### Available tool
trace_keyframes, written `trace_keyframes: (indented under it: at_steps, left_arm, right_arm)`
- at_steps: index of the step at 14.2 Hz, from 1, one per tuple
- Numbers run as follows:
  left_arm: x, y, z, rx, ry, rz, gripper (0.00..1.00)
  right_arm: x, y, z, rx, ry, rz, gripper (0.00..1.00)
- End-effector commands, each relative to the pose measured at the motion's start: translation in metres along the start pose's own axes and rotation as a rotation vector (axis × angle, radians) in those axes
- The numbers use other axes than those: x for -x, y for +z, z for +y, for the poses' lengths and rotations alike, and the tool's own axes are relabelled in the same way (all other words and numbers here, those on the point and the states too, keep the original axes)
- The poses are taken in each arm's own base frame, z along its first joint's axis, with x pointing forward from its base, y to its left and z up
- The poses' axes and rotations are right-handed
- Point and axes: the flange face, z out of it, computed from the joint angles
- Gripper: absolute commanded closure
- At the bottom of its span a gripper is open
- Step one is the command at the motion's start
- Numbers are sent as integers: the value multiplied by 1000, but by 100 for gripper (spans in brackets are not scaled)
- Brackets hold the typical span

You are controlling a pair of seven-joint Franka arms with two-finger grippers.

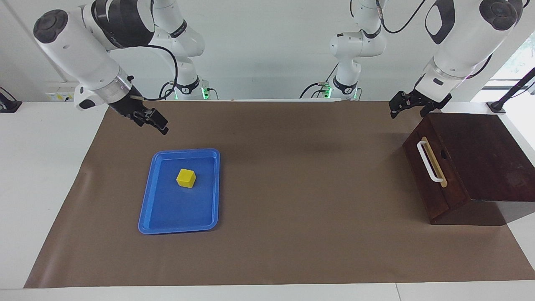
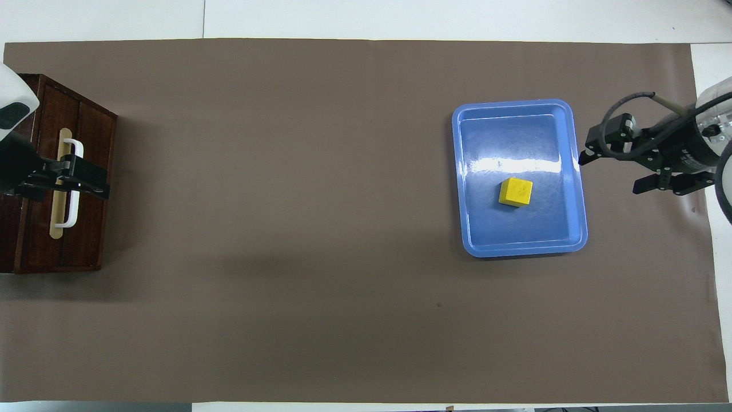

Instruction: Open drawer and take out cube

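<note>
With the cube (image 1: pixel 186 178) already lying in the blue tray (image 1: pixel 147 209) and the drawer (image 1: pixel 430 167) shut, lift both open, empty hands, right hand (image 1: pixel 154 120) and left hand (image 1: pixel 407 105), well clear.

A white tabletop (image 1: pixel 42 167) is carrying a brown sheet (image 1: pixel 292 209) that is covering most of its surface, leaving white margins showing along the edges. A blue tray (image 1: pixel 175 217) is lying on the sheet toward the right arm's end. A dark wooden box (image 1: pixel 480 154) is sitting at the left arm's end, partly on the sheet and reaching past its edge.
</note>
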Motion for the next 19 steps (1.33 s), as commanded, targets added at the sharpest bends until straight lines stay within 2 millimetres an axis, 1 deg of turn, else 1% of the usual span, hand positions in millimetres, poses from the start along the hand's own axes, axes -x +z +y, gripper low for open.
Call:
trace_keyframes:
  at_steps: [1,2,3,5,6,7,8,10,12,13,14,16,19]
  left_arm:
    - [4,-4,-6,4,-7,5,0]
    - [3,-4,-6,4,-7,4,0]
    - [3,-4,-6,4,-7,4,0]
    - [3,-4,-5,6,-5,5,0]
    - [3,-5,-4,7,-5,7,0]
    - [3,-6,-5,7,-3,8,0]
    - [3,-5,-6,8,0,8,0]
    - [2,-4,-5,17,3,7,0]
    - [1,-4,-1,39,7,7,0]
    - [1,-5,-1,46,9,13,0]
    - [-1,-7,0,48,10,28,0]
    - [-7,-10,2,52,12,76,0]
    - [-9,-12,5,53,18,96,0]
  right_arm:
    - [10,-22,11,83,-287,55,0]
    - [12,-29,16,113,-358,71,0]
    - [13,-34,20,130,-401,80,0]
    - [17,-50,24,142,-475,105,0]
    - [21,-58,26,152,-501,110,0]
    - [26,-61,29,152,-496,102,0]
    - [26,-56,37,151,-481,85,0]
    - [23,-40,42,149,-443,58,0]
    - [18,-30,45,144,-389,39,0]
    - [16,-28,49,142,-378,34,0]
    - [17,-26,49,144,-379,28,0]
    - [16,-26,51,134,-368,26,0]
    - [17,-28,50,136,-367,28,0]
